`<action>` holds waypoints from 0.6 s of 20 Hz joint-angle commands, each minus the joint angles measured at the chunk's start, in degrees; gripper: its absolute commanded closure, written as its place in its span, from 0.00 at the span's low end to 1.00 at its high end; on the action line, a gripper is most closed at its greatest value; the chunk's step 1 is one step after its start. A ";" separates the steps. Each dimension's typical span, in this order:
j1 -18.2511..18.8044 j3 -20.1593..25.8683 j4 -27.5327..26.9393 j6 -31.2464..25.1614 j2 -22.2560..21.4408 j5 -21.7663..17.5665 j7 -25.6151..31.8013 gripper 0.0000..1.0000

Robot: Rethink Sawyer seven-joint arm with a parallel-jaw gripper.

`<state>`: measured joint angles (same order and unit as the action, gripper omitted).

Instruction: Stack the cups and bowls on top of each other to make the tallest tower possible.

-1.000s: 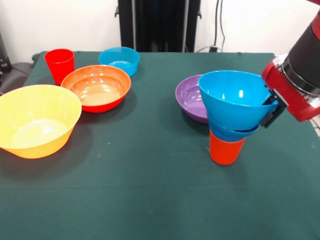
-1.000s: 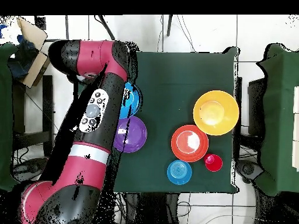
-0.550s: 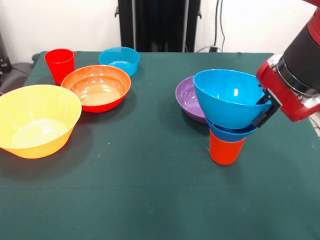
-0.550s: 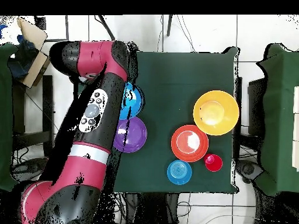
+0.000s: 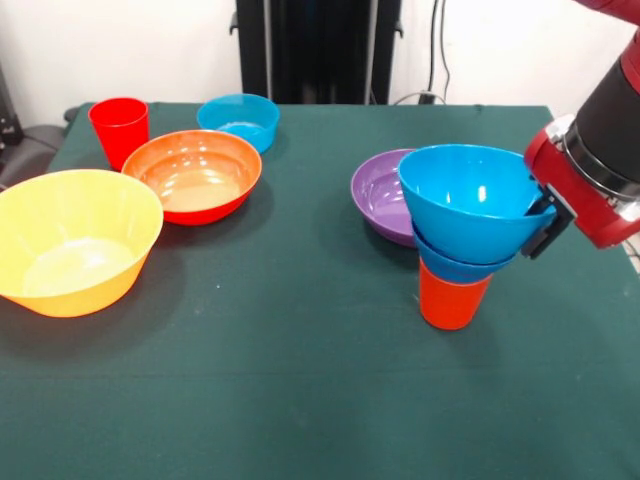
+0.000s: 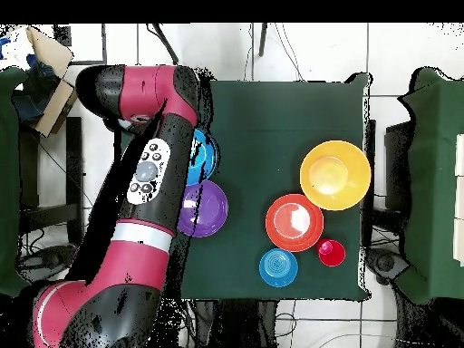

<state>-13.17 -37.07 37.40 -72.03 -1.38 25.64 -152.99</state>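
An orange cup (image 5: 452, 301) stands on the green table (image 5: 300, 380) with a small blue bowl (image 5: 462, 266) seated on it. A medium blue bowl (image 5: 470, 200) rests level in that bowl, so the tower is three pieces high. My gripper (image 5: 539, 214) comes in from the right and is shut on the medium blue bowl's right rim. In the overhead view the arm (image 6: 149, 181) covers the gripper, and only an edge of the medium blue bowl (image 6: 207, 154) shows. A purple bowl (image 5: 378, 196) sits just behind the tower.
At the left are a large yellow bowl (image 5: 72, 240), an orange-red bowl (image 5: 195, 173), a red cup (image 5: 120, 128) and a teal bowl (image 5: 240, 119). From overhead the same yellow bowl (image 6: 334, 175), orange-red bowl (image 6: 294, 222) and red cup (image 6: 331, 253) lie right of the arm.
The gripper and the medium blue bowl shifted slightly left and tilted, then came back right. The bowl now sits level and lower on the small blue bowl.
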 commanded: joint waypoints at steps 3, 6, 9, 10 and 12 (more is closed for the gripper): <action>2.16 9.86 3.85 1.04 -1.87 -0.98 4.62 1.00; 2.36 10.01 4.21 0.86 -2.24 -1.93 5.25 1.00; 2.32 9.36 4.03 0.25 -2.29 -3.19 5.43 1.00; 2.33 9.32 4.07 0.21 -2.33 -3.37 5.48 1.00; 2.33 9.25 4.30 0.20 -2.47 -3.79 5.83 1.00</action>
<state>-12.09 -34.59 37.44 -72.03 -2.58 25.42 -152.99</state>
